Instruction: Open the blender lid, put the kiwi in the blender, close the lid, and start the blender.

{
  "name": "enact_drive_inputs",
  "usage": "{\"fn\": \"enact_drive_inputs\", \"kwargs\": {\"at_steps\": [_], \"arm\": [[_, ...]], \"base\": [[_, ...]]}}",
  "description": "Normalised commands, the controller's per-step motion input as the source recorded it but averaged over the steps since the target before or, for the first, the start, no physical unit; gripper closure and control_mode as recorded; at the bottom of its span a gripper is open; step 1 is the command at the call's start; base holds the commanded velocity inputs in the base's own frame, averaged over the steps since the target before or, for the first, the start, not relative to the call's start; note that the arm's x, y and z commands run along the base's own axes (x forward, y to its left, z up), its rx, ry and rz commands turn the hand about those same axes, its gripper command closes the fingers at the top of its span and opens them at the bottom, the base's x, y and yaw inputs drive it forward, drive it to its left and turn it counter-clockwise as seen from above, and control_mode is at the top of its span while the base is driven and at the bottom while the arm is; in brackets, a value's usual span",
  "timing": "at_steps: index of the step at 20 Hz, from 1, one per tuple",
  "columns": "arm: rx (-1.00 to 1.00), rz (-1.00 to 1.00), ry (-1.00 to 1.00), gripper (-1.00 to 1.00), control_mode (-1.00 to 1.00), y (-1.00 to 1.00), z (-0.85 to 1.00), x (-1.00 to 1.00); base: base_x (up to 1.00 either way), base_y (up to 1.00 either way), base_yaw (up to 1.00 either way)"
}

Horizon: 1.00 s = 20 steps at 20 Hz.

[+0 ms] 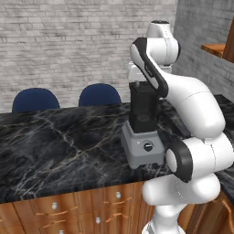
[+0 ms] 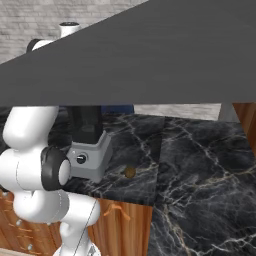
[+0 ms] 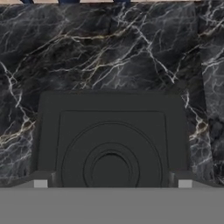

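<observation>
The blender (image 1: 142, 148) stands on the black marble counter, with a light-grey base, a round black knob (image 1: 147, 146) and a dark square jar (image 1: 144, 107). In the hand view I look straight down on the black square blender lid (image 3: 111, 131), which sits on the jar. My gripper (image 3: 112, 183) hangs just above it, open, with its two fingertips (image 3: 40, 183) spread about as wide as the lid and nothing between them. The kiwi (image 2: 130, 172), small and brown, lies on the counter to the right of the blender base (image 2: 87, 157), near the front edge.
Two blue chair backs (image 1: 35, 99) stand beyond the far side of the counter (image 1: 59, 141). Wooden drawers (image 1: 68, 210) run below its front edge. A big dark grey slab (image 2: 165, 55) covers the top of the right base view.
</observation>
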Motion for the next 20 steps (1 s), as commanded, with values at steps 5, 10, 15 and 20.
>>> {"fn": "enact_drive_inputs", "kwargs": {"at_steps": [5, 10, 15, 20], "arm": [[0.00, 0.00, 0.04, -1.00, -1.00, 0.21, -0.30, 0.08], [0.00, 0.00, 0.04, -1.00, -1.00, 0.14, -0.26, 0.19], [0.00, 0.00, 0.00, -1.00, -1.00, 0.01, -0.20, 0.27], [0.00, 0.02, 0.00, -1.00, -1.00, 0.00, -0.29, 0.12]], "base": [[0.00, 0.00, 0.00], [0.00, 0.00, 0.00], [0.00, 0.00, 0.00], [0.00, 0.00, 0.00]]}}
